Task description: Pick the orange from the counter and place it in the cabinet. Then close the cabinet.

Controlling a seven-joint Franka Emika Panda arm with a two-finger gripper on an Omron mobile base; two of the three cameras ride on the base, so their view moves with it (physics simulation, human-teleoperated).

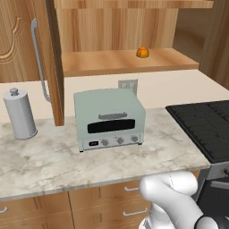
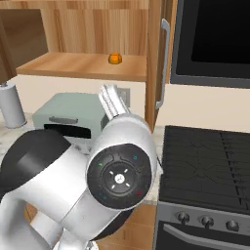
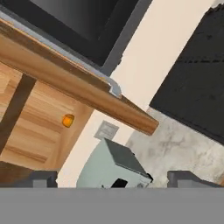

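Grained matt wood on cabinet, marbled smooth stone on counter, brushed metal canister.

The orange sits on the cabinet shelf; the toaster oven stands on the counter.

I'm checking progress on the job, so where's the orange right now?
The orange sits on the shelf inside the open cabinet, toward the right in the left base view, above and behind the toaster oven on the counter.
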